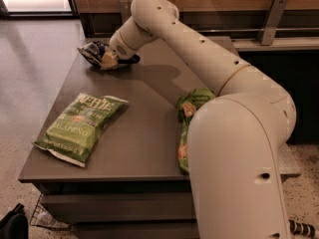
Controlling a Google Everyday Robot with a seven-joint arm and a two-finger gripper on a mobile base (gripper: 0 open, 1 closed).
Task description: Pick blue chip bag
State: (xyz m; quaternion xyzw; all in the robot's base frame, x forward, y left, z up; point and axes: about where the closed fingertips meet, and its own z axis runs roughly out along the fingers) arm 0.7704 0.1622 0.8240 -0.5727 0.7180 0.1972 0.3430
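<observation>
The blue chip bag (91,51), dark and crinkled, lies at the far left corner of the dark table (144,133). My gripper (107,60) reaches across the table from the right and rests on the bag's right end, touching it. The gripper covers part of the bag. The bag still lies on the table top.
A green jalapeño chip bag (82,126) lies flat at the front left of the table. Another green snack bag (192,106) lies at the right, partly hidden behind my arm. A wooden wall with a metal rail (271,19) runs behind the table. A black item (12,225) sits on the floor, front left.
</observation>
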